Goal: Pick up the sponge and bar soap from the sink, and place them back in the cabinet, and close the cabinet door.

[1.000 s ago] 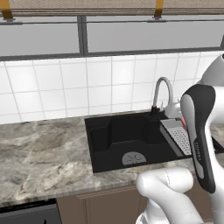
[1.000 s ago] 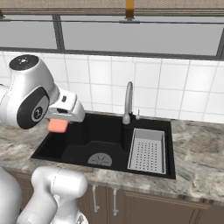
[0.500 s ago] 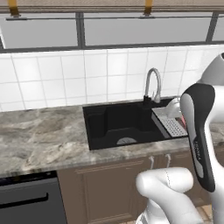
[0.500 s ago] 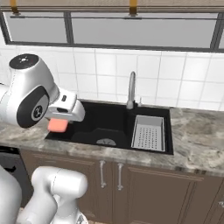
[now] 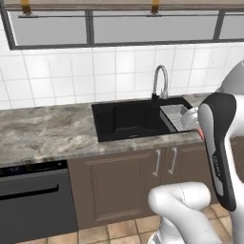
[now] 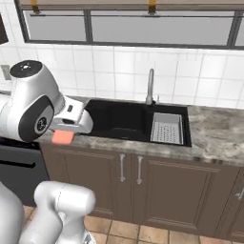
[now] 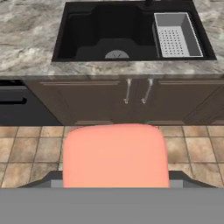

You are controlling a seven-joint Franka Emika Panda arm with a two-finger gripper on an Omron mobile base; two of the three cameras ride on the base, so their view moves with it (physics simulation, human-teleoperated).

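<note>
Grey marbled counter (image 5: pixel 43 131) around black sink (image 5: pixel 128 119)

Illumination even, bright and diffuse; no distinct source or glare evident. Shadows faint. The sink (image 5: pixel 136 119) interior reads black except for the grey drain and tray. All views soft, low-resolution rendering; the bar soap (image 7: pixel 115 155) close-up blurred.

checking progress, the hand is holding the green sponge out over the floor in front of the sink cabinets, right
Not quite: the hand holds the pink bar soap, not a green sponge. The hand view shows it, out over the tiled floor in front of the sink cabinets.
</note>
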